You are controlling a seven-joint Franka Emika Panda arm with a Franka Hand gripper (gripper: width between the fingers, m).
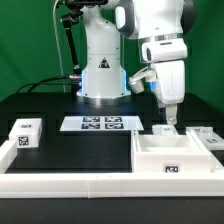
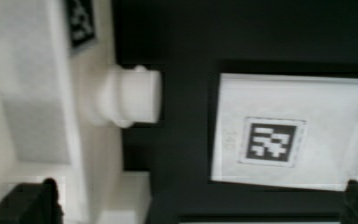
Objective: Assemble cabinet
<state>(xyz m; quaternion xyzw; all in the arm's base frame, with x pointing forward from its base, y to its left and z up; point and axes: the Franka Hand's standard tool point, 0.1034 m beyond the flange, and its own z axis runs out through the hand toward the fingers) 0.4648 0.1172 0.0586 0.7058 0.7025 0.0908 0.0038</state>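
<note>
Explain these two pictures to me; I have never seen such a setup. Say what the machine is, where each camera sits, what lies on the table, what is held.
The white machine is a robot arm on a black table, with a two-finger gripper at its end. The wide picture comes from a camera off the arm; the close one comes from a camera on the wrist, looking past the fingertips. On the table lie white cabinet parts bearing black-and-white tags: an open tray below the gripper and a small box at the exterior view's left. The flat sheet with four tags is the marker board, no furniture part. The wrist view shows a white panel with a round peg beside a tagged piece. The gripper is open and holds nothing.
</note>
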